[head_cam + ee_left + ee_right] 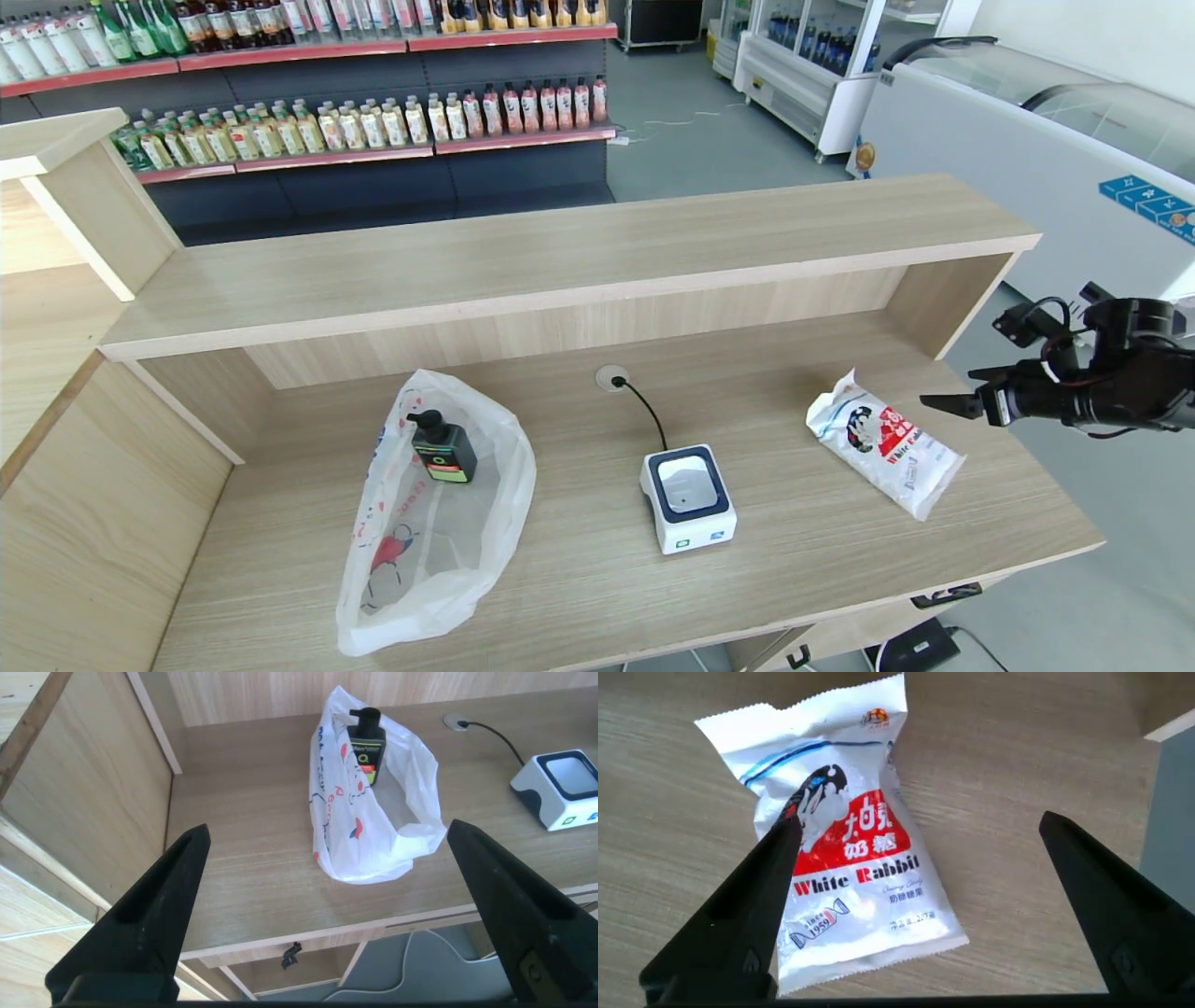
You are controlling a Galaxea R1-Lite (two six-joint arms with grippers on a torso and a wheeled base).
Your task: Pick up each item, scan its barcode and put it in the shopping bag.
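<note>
Right gripper hovers at the right end of the wooden counter, jaws spread wide and holding nothing, close beside the white candy bag but not touching it. From the right wrist, the candy bag lies flat on the wood, print side up, between the open fingers. Over on the left, the left gripper is wide open too and empty, off the counter's front edge. The shopping bag lies left of the barcode scanner, with a dark pump bottle already inside it.
</note>
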